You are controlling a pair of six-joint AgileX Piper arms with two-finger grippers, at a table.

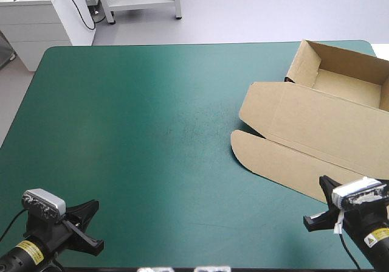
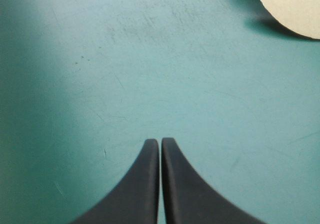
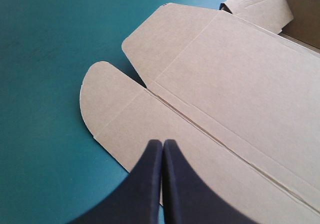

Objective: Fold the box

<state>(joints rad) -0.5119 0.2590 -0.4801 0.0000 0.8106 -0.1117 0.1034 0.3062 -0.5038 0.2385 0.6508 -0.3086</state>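
The brown box lies at the table's right side as an open tray with its lid flat toward the front. A rounded front flap ends the lid. My right gripper is shut, its tip over that flap's near edge; in the right wrist view the gripper points across the flap and lid toward the tray. My left gripper rests at the front left, shut and holding nothing. In the left wrist view the gripper faces bare cover, with one rounded flap corner far ahead.
The teal-green cover stretches from the box to the table's left edge. The tray's right wall reaches past the table's right edge of the high view.
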